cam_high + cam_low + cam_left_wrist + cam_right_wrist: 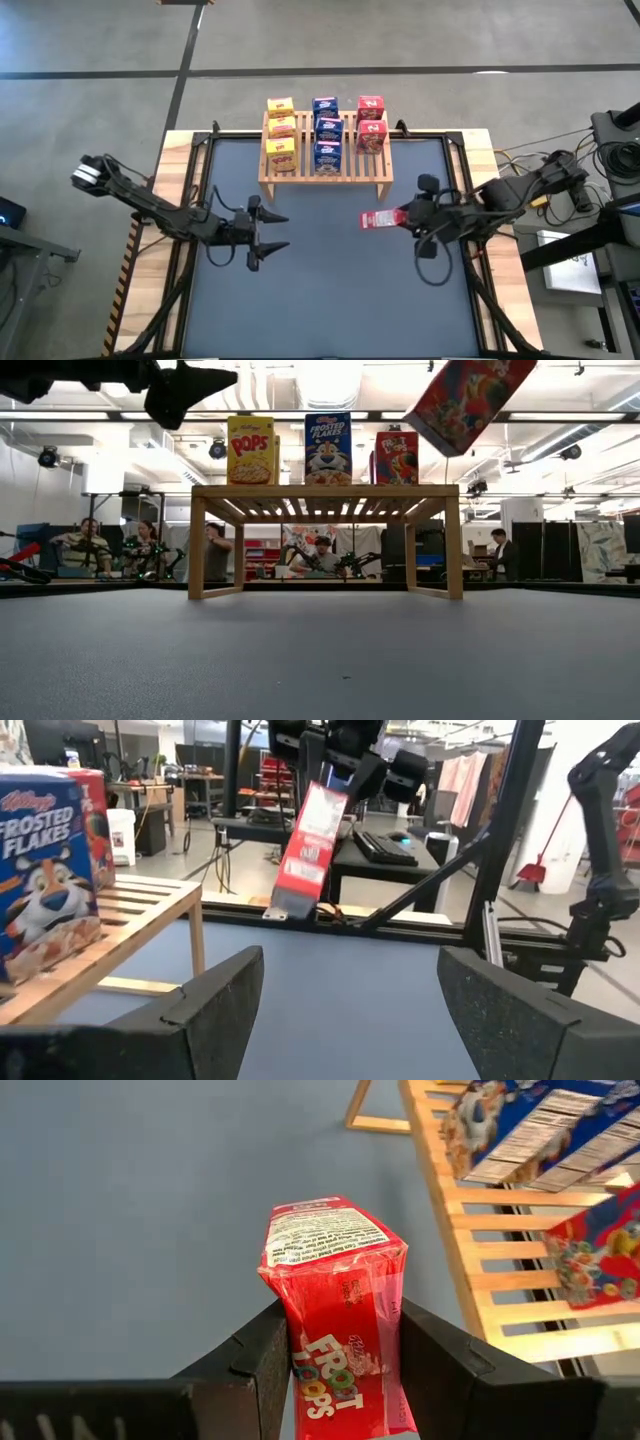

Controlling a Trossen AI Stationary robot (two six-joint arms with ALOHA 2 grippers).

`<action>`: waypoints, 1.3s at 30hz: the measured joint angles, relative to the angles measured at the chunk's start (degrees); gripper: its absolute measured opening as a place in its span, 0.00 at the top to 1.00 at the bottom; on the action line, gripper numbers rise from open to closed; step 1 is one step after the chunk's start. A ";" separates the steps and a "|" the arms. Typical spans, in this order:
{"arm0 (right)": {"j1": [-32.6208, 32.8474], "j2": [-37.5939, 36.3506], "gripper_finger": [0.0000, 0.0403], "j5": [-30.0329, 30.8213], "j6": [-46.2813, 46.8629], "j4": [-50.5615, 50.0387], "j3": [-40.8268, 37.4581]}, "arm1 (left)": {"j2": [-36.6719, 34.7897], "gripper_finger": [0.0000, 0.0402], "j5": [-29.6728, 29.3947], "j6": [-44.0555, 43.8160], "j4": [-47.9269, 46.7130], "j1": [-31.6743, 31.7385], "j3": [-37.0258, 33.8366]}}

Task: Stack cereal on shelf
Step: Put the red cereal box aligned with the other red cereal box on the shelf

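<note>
Trouble could come from the tilt: right gripper (398,216) pinching red box (378,220), which might topple boxes at twelve o'clock on the shelf (325,180); left gripper (272,231) hangs spread.

"POPS" yellow box (251,450), "FROSTED FLAKES" blue (328,448)

People (90,547) sit at desks (with small arms) beyond the dark tabletop (320,280).
</note>
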 joint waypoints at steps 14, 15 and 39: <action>-1.34 12.44 0.63 -0.70 -0.26 -5.58 6.02 | 13.03 0.30 0.00 4.27 -5.96 0.00 12.32; -1.86 12.99 0.63 -0.68 -0.55 -6.96 7.14 | 13.48 0.30 0.00 4.56 -7.58 0.00 13.45; -29.15 18.09 0.63 -12.64 -22.58 -17.49 26.77 | 12.26 0.30 -0.52 4.17 -15.03 0.02 15.45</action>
